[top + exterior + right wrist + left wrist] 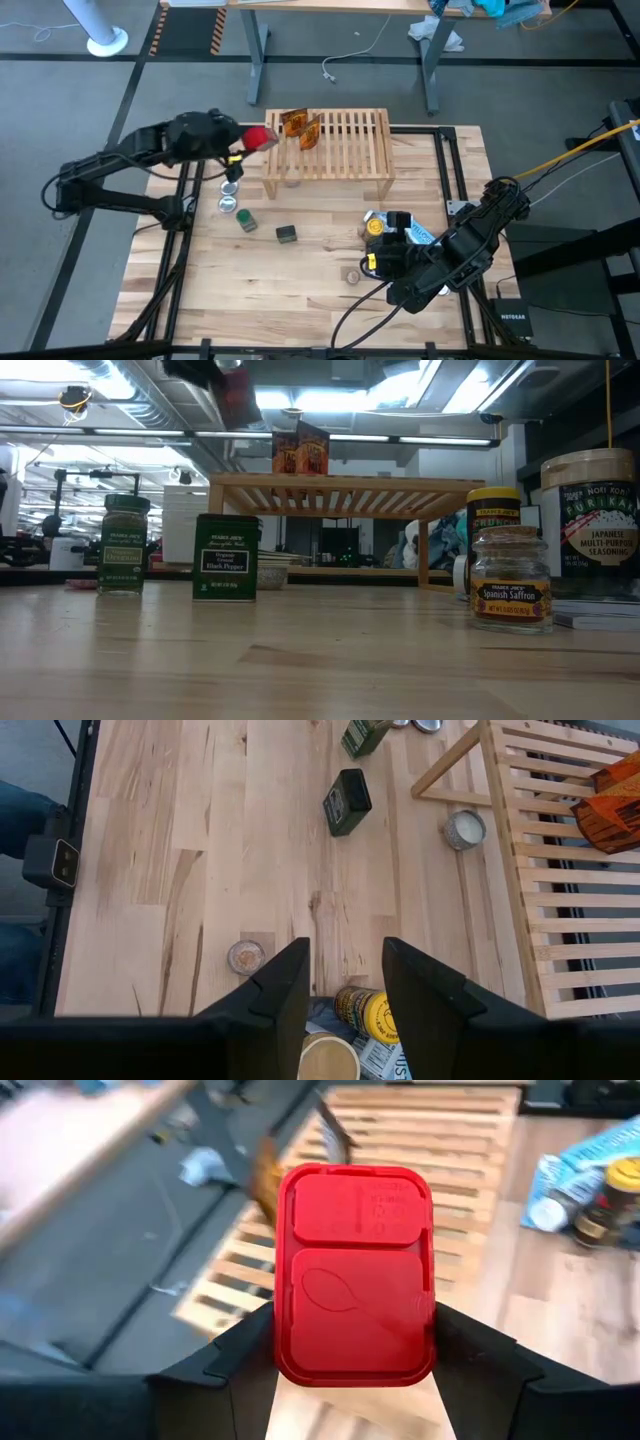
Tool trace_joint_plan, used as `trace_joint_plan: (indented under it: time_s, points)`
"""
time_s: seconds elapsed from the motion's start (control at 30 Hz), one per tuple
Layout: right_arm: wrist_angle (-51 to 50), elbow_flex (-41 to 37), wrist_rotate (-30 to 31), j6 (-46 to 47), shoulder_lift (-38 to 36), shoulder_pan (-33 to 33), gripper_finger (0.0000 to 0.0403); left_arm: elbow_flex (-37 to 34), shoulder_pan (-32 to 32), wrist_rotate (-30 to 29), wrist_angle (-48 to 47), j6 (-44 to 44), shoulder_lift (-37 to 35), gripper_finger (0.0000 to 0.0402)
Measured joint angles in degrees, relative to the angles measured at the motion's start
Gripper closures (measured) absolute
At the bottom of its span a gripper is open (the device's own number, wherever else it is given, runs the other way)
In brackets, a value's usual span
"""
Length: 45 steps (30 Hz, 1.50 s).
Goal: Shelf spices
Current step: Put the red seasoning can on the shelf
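Note:
A red-capped spice jar (262, 137) hangs in the air at the left end of the light-wood slatted shelf (335, 150), with my left gripper (252, 141) shut on it. In the left wrist view its red cap (355, 1270) faces the camera and hides the jar's body. Two orange packets (300, 128) stand on the shelf's far left part. On the tabletop stand a green-capped jar (246, 221) and a dark square tin (287, 234). My right gripper (376, 250) hovers open at the right, above a yellow-capped jar (362, 1010), touching nothing. My left gripper pinches the jar between its two fingers at the red cap's two long sides (285, 1330), on the half nearer the wrist. The fingers (240, 1365) slant down toward the shelf from the table's left. The jar is lifted clear, its cap turned back toward the wrist.
Two flat silver discs (230, 196) lie left of the shelf's near leg. A small jar (291, 180) sits under the shelf's near edge, and a tan-capped jar (352, 275) stands near the front. A blue pouch (415, 235) with jars lies under my right gripper.

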Motion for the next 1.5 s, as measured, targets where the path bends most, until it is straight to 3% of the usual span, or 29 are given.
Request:
trace_joint_plan:
  time_s: [0.1, 0.5, 0.83, 1.03, 1.5]
  points:
    - [0.0, 0.0, 0.0, 0.0, 0.0, 0.0, 0.0269, 0.0, 2.8, 5.8, 0.2, 1.4, 3.2, 0.0193]
    - [0.0, 0.0, 0.0, 0.0, 0.0, 0.0, 0.0269, 0.0, 11.0, 15.6, -0.3, 5.8, 12.5, 0.0193]
    - [1.4, 0.0, 0.0, 0.1, 0.0, 0.0, 0.0269, 0.0, 12.6, 15.9, 1.5, 8.3, 12.6, 0.0193]
    - [7.1, 0.0, 0.0, 0.2, 0.0, 0.0, 0.0269, 0.0, 12.9, 18.6, 4.4, 8.4, 12.6, 0.0193]
    - [20.3, 0.0, 0.0, 0.2, 0.0, 0.0, 0.0269, 0.0, 12.9, 18.6, 3.9, 8.0, 12.6, 0.0193]
